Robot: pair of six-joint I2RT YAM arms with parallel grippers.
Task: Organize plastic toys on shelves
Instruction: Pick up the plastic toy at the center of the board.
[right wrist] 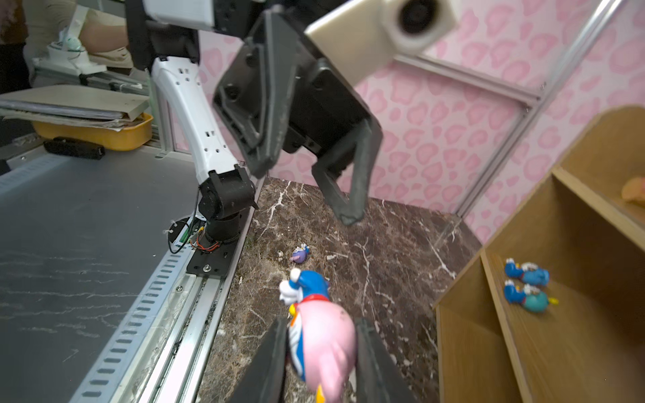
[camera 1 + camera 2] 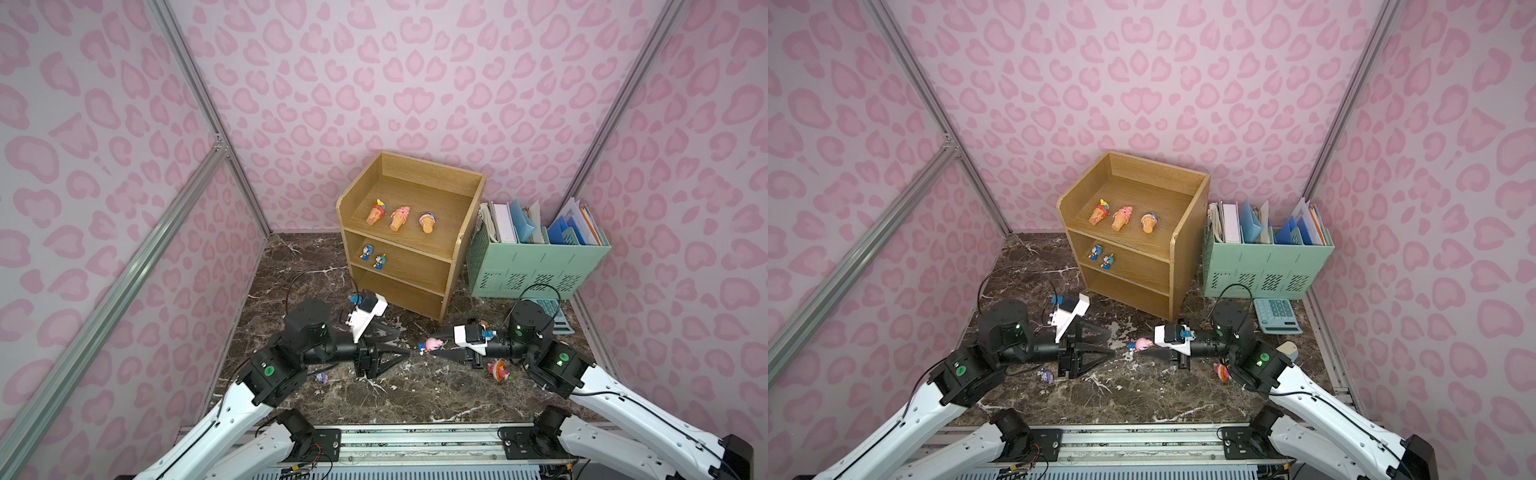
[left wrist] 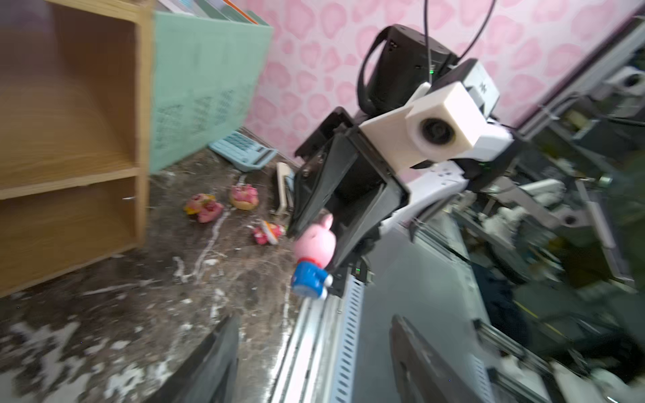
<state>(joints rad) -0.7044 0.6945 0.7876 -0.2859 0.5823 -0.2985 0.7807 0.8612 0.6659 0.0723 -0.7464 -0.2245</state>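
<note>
The pink toy point(image 1: 324, 345) is blurred and cut off at the right wrist view's edge.

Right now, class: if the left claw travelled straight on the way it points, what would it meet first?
Most likely the glossy pink-headed, blue-bodied plastic figurine, pinched in the right claw directly opposite the open left claw; whether their heights match exactly is unclear.

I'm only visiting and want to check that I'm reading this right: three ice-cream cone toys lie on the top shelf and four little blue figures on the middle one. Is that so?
Not quite. The middle tier of the shelves holds two blue figures, not four. Both top views show the pair, and so does the right wrist view. The three ice-cream cones do lie on the top tier.
</note>
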